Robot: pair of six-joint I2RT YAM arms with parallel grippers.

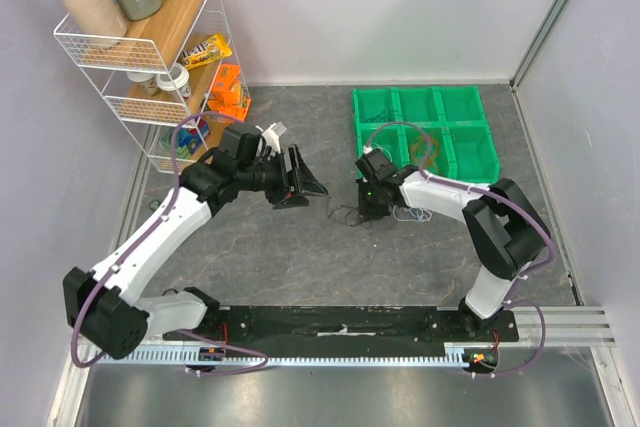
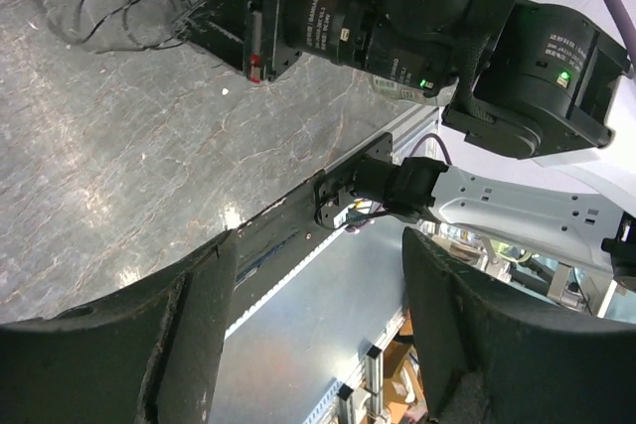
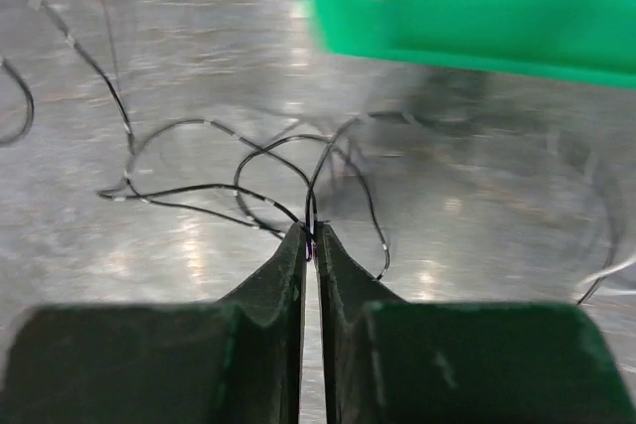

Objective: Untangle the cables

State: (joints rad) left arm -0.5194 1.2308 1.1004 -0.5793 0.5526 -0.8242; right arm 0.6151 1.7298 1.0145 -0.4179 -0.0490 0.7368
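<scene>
Where the right arm reaches in from the counter's [image 1: 260, 267] near right corner, the right gripper [image 1: 372, 213] is down at the surface close to the middle of the counter. In its wrist view its fingers [image 3: 283, 275] are pressed almost together, with only a hairline gap, and they pinch a strand of the black cable [image 3: 314, 196] right at their tips. The rest of this wire lies on the grey counter in loose, overlapping loops that spread away from the pinch towards the left edge.

From above, the black cable [image 1: 345, 215] is a small, thin tangle between the two grippers, touching the right one. A white cable [image 1: 412, 213] lies in a small bunch just beside the right gripper, on the side towards the right edge. An orange cable [image 1: 428, 152] sits in one near compartment of the green tray [image 1: 470, 162], which stands by the far edge, right of centre.

The left gripper [image 1: 306, 185] hangs above the counter, left of the black tangle and apart from it. Its fingers [image 2: 189, 345] are spread wide with nothing between them. In its wrist view the black cable [image 2: 109, 17] lies beyond the tips, beside the right gripper [image 2: 260, 22].

A white wire rack [image 1: 130, 52] carrying bottles stands in the far left corner.
</scene>
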